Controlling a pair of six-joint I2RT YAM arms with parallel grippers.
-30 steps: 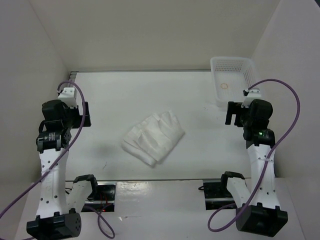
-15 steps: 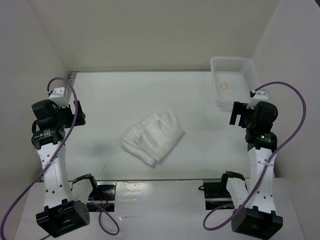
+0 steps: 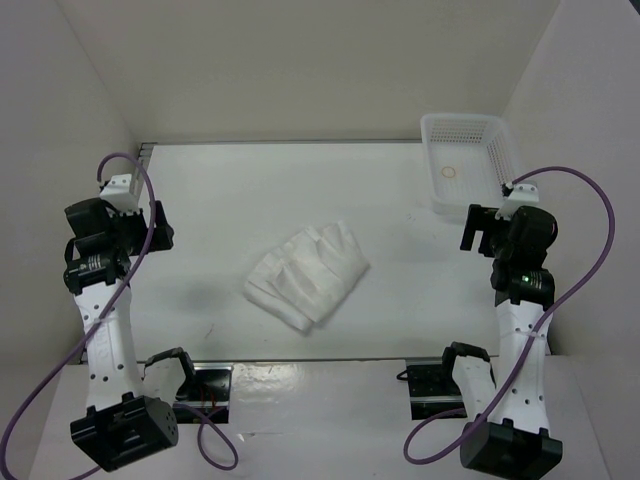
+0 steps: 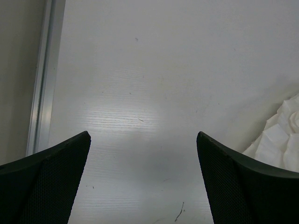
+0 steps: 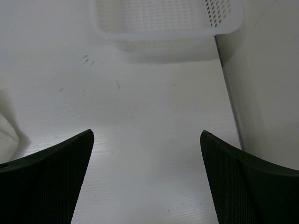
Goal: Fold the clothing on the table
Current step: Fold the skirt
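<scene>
The clothing (image 3: pixel 307 275), a white wrinkled garment folded into a compact bundle, lies near the middle of the table (image 3: pixel 260 190). An edge of the clothing (image 4: pixel 280 135) shows at the right of the left wrist view, and a sliver of it (image 5: pixel 7 135) at the left of the right wrist view. My left gripper (image 3: pixel 158 226) hangs open over the table's left side, well left of the garment, with only bare tabletop between its fingers (image 4: pixel 51 177). My right gripper (image 3: pixel 470 228) is open over the right side, apart from the garment, nothing between its fingers (image 5: pixel 243 182).
A white perforated basket (image 3: pixel 465 165) stands at the back right corner, just beyond my right gripper, with a small ring-shaped mark inside. A metal rail (image 4: pixel 42 79) runs along the table's left edge. White walls (image 3: pixel 300 60) close in three sides.
Both arms have drawn outward, the left gripper to the left and the right gripper to the right, away from the garment. The garment has not moved.
</scene>
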